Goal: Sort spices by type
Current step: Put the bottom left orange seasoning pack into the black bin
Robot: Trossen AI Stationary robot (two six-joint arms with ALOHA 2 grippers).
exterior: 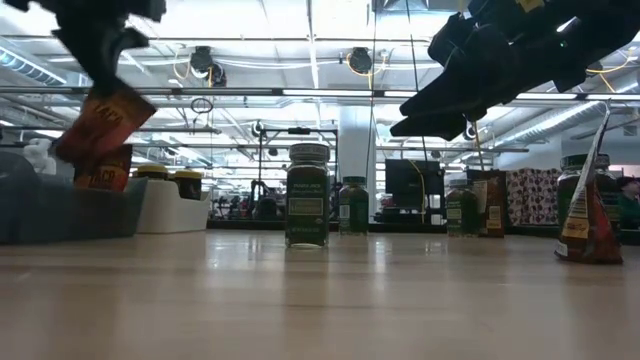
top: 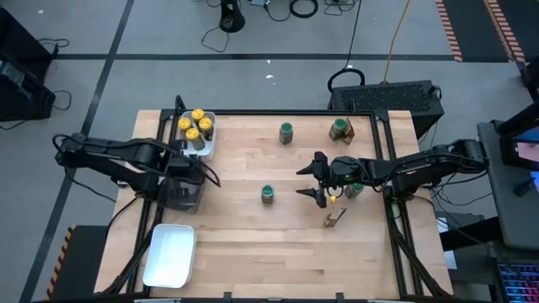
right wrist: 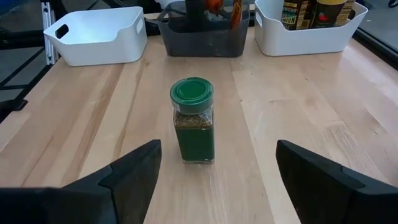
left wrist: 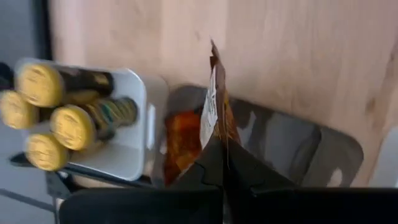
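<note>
My left gripper (left wrist: 224,163) is shut on an orange-brown packet (exterior: 104,122) above the dark grey tray (top: 187,195) at the table's left. A second packet (left wrist: 181,144) lies inside that tray. Beside it, several yellow-lidded jars (left wrist: 69,124) stand in a white tray (top: 199,131). My right gripper (top: 315,178) stands open right of centre, its fingers either side of the line to a green-lidded jar (right wrist: 193,119) upright on the table ahead of it, not touching it. My left gripper pinches the packet's upper edge (left wrist: 217,142) between its two fingers, coming from above and pointing steeply down. The packet hangs tilted below the fingers (exterior: 98,62), clear of the dark grey tray and of the packet lying in it.
More green-lidded jars (top: 354,190) stand at the back (top: 287,132), back right (top: 339,129) and beside my right arm. Another packet (top: 334,219) stands near the right front. An empty white tray (top: 170,254) sits at the near left. Bare wood lies in the middle and front.
</note>
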